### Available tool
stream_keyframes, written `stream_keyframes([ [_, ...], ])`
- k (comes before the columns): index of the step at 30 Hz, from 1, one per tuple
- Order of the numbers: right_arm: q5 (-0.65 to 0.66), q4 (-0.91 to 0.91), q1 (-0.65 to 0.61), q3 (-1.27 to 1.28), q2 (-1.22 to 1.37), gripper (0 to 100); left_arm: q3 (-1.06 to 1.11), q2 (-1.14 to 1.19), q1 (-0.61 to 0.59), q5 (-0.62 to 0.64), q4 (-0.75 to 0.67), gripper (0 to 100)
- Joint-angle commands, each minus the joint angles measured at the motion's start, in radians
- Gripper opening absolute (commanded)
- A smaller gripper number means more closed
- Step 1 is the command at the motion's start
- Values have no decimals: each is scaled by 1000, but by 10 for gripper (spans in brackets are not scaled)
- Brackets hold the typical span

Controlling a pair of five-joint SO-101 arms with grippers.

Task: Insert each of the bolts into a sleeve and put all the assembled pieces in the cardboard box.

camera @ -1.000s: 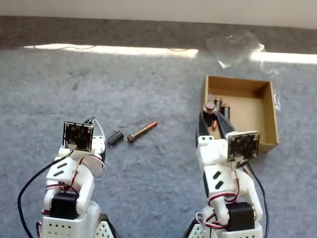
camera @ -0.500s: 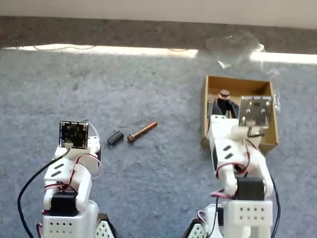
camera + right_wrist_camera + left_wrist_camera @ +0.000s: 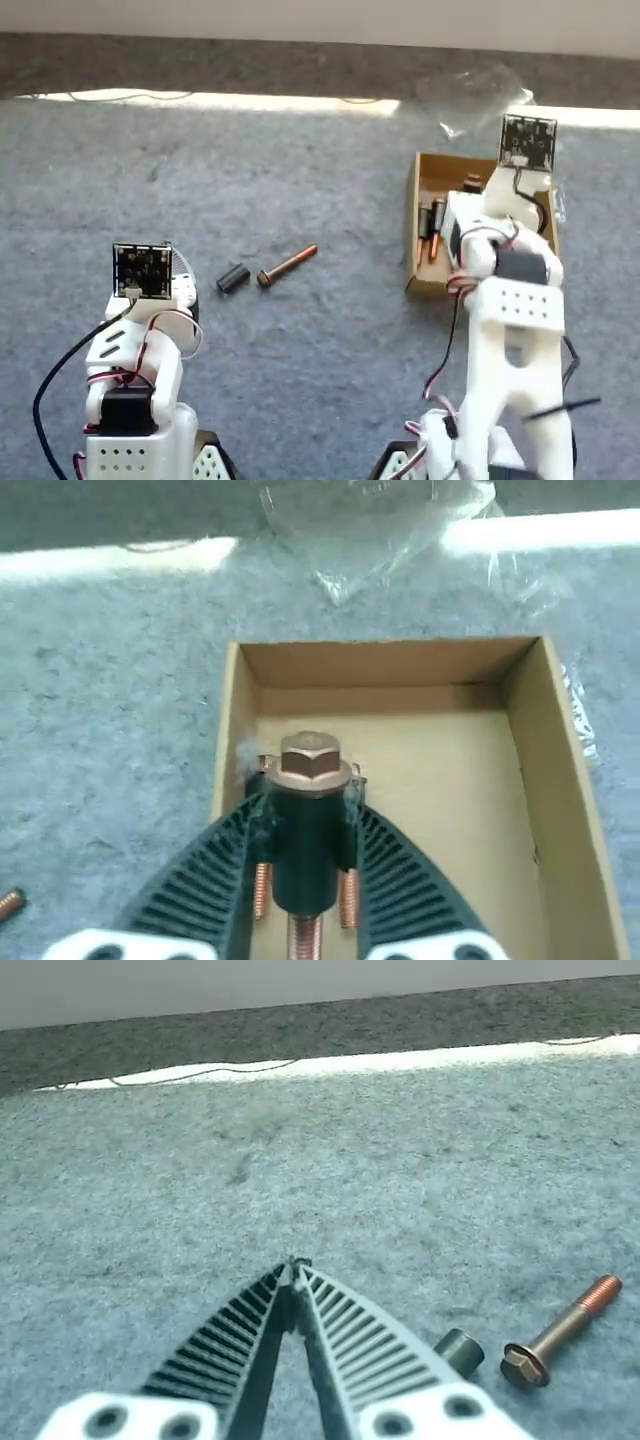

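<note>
One assembled piece, a copper bolt (image 3: 310, 762) seated in a black sleeve (image 3: 305, 852), hangs over the cardboard box (image 3: 385, 665). The right pincer (image 3: 307, 798) is clamped on the sleeve rather than on the bolt.

The main risk, as I judge it, is that only the fit holds the bolt. A jolt or a drop from height could let it slide out of the sleeve and undo the assembly. A release close to the near wall could also land the piece on the rim or on the three finished pieces (image 3: 430, 222), which lie along the box's left side.

The held piece's long axis runs in line with the pincer's fingers. Its hexagonal head points toward the box's far wall and its threaded end back toward the wrist. I cannot tell how steeply it tilts.

Out on the grey table (image 3: 330, 340) the last loose bolt (image 3: 287, 265) lies flat on a diagonal. Its head is just beside the loose sleeve (image 3: 233, 278) and apart from it, and its threaded tip points away toward the box.

The left pincer (image 3: 293, 1265) sits near this pair with its tips together, holding nothing. Nudging the sleeve could send it rolling.

A clear plastic bag (image 3: 475, 95) lies beyond the box.
</note>
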Motion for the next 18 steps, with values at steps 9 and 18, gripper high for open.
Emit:
stream_keyframes([
  [9, 98, -4, 124, -401, 533, 5, 15, -12, -4, -6, -6, 5],
  [18, 100, -2, 143, -550, 797, 5, 15, -12, -4, -6, -6, 5],
])
